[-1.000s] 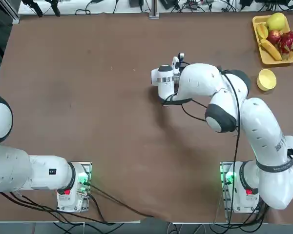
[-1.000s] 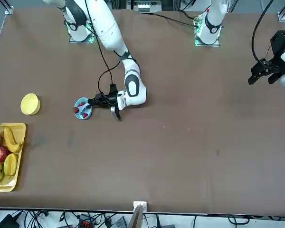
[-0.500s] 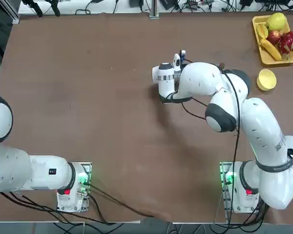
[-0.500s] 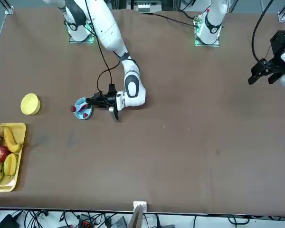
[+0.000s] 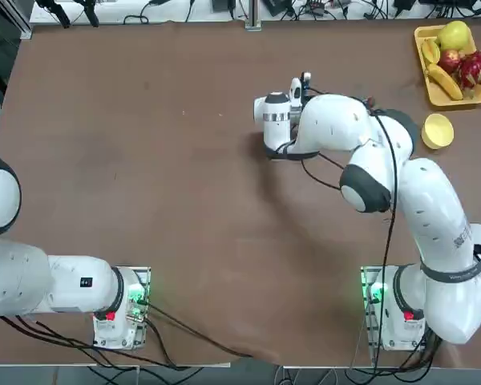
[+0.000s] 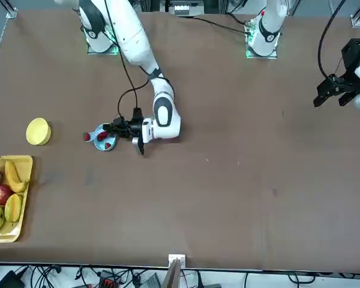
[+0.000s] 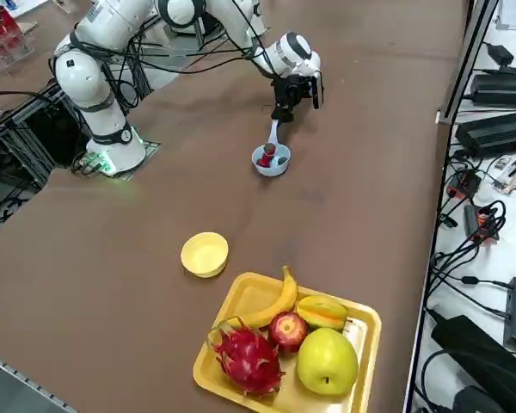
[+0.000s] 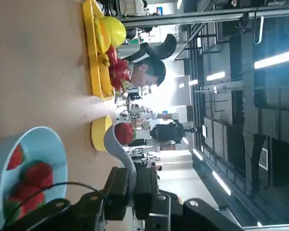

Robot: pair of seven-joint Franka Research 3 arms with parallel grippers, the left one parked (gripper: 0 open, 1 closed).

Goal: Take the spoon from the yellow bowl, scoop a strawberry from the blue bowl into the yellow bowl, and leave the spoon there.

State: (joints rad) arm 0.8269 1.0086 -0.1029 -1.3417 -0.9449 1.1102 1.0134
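My right gripper is shut on the handle of the pale spoon. The spoon's bowl carries one red strawberry, which in the front view hangs just past the rim of the blue bowl, on the side towards the yellow bowl. Other strawberries lie in the blue bowl. The yellow bowl stands apart from it, with nothing in it that I can see. In the top view the arm covers the gripper, the spoon and the blue bowl.
A rectangular yellow tray with a banana, an apple, a dragon fruit and other fruit stands just beyond the yellow bowl at the table's corner. Bare brown tabletop surrounds the two bowls.
The gripper has lifted the spoon out of the blue bowl with a strawberry on it and carried it a short way towards the yellow bowl.
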